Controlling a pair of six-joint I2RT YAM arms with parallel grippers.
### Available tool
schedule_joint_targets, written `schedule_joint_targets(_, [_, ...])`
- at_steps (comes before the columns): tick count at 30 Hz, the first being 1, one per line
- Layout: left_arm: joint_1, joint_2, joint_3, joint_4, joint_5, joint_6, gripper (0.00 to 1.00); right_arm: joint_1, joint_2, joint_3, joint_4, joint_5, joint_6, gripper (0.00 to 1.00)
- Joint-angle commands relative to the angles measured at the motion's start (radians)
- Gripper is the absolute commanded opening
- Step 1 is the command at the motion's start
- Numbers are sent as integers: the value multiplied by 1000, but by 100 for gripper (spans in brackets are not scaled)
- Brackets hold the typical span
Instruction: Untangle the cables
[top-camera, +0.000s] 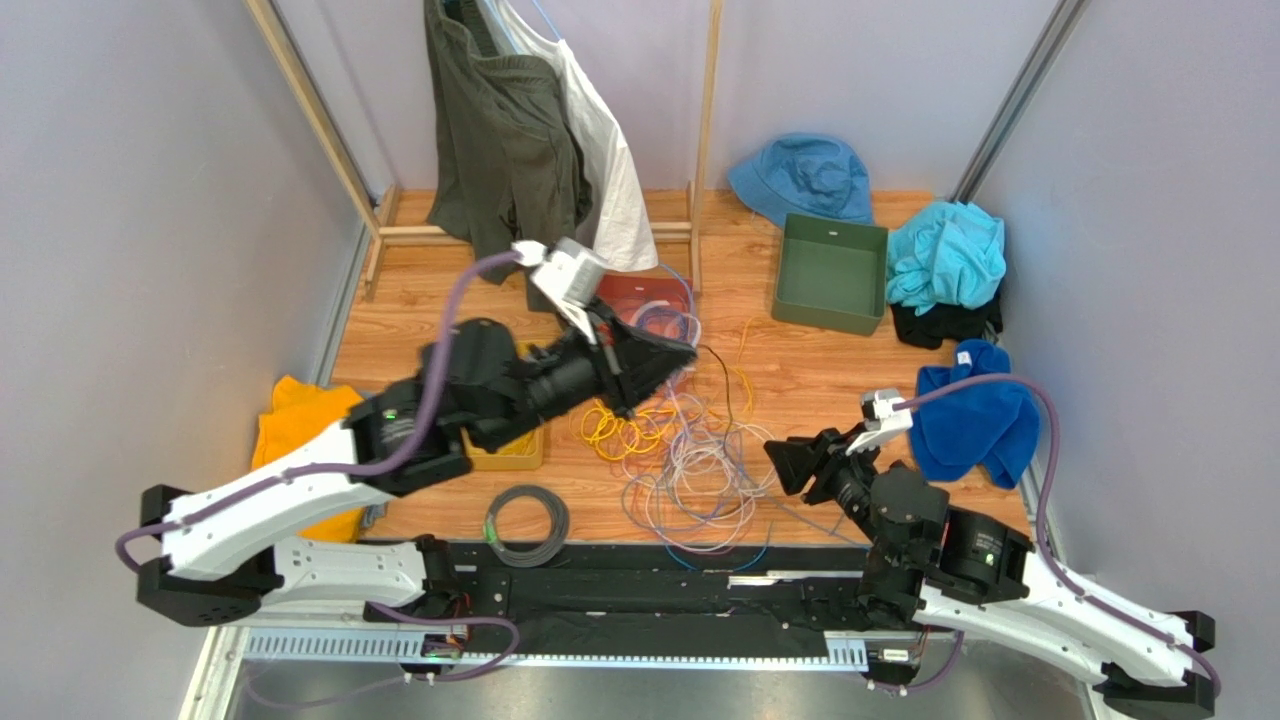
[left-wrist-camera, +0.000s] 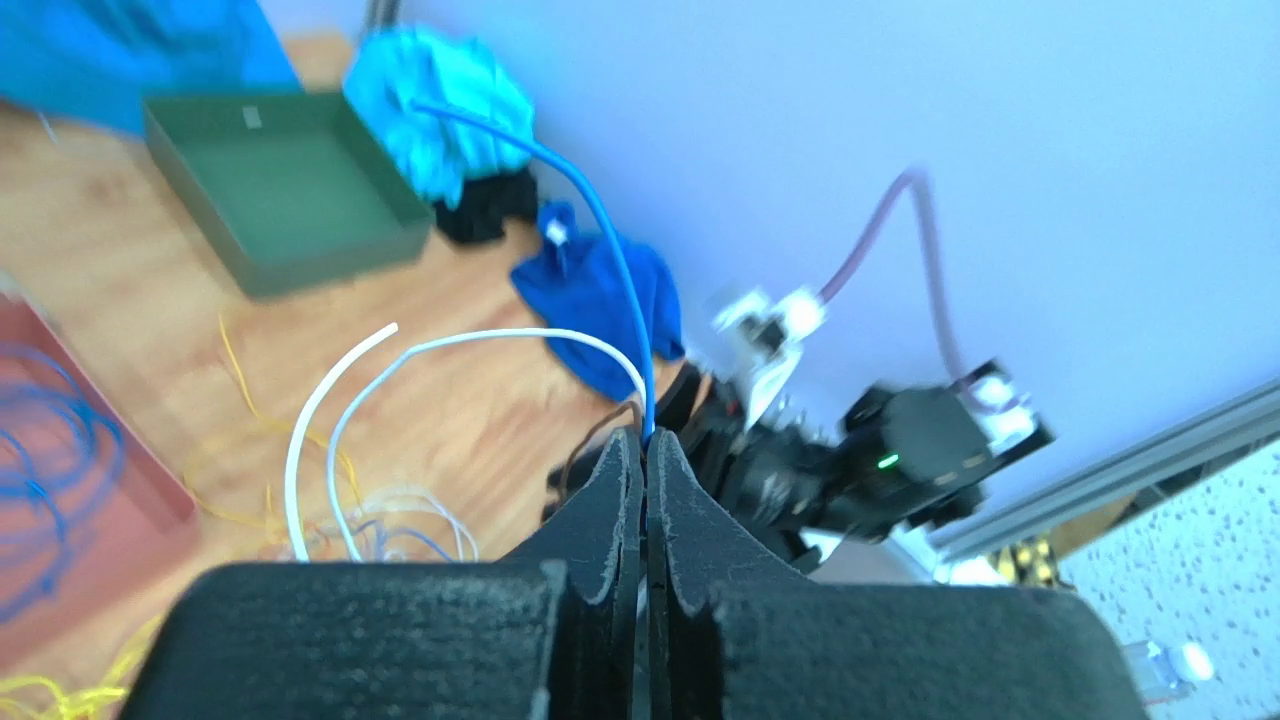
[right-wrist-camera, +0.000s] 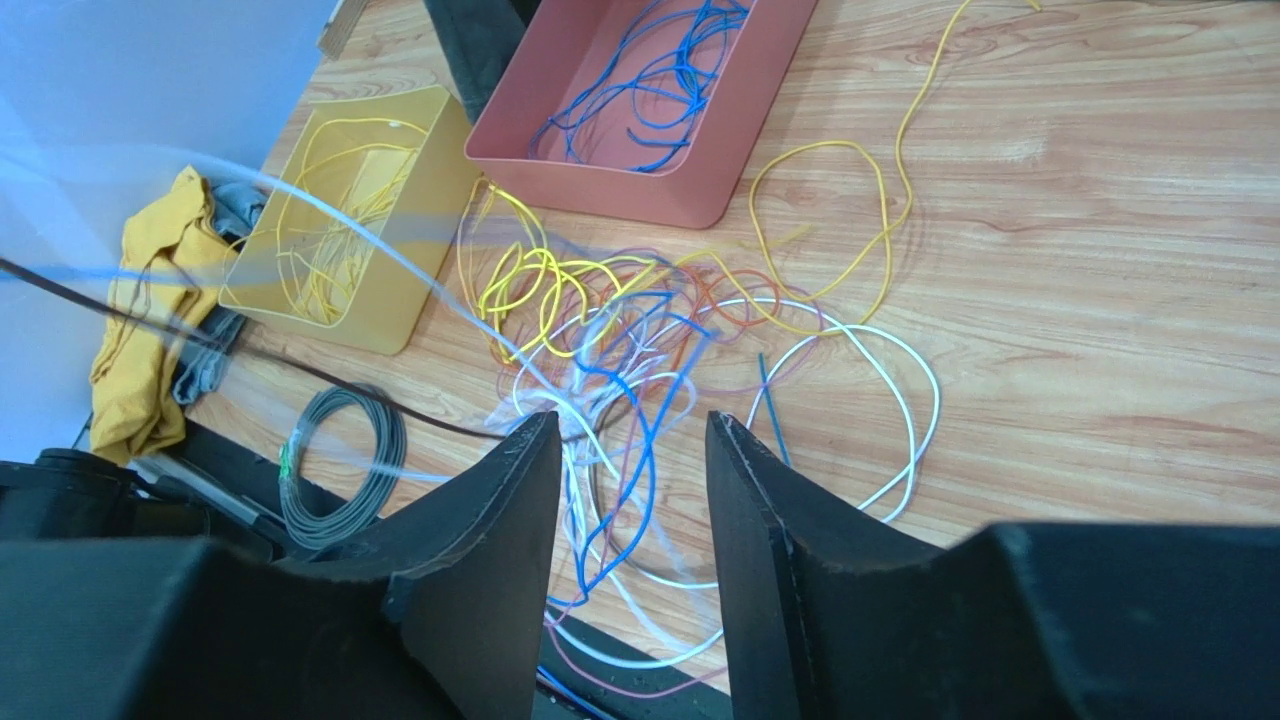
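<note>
Left fingers (left-wrist-camera: 609, 510) are pinched shut on a blue cable (left-wrist-camera: 624, 278) that arcs up away from them. Right fingers (right-wrist-camera: 496, 510) are half apart, nothing in them, hanging just right of the cables (right-wrist-camera: 646, 345) tangled on the bench (right-wrist-camera: 1052, 225), near side of the pink tray (right-wrist-camera: 601, 177).

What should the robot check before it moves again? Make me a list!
1. The left tool is shut on the blue cable: ok.
2. The white cable is free of that grip: cannot tell.
3. The right tool is open and holds nothing: ok.
4. The tangle of cables is loosened: not ok, its loops cross one another.
5. The red tray has room for more: ok, it is only partly filled.
</note>
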Motion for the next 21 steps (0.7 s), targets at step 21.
schedule_joint_targets(21, [28, 84, 195, -298, -51, 142, 0, 4, 80, 150, 375, -233, -275, 50])
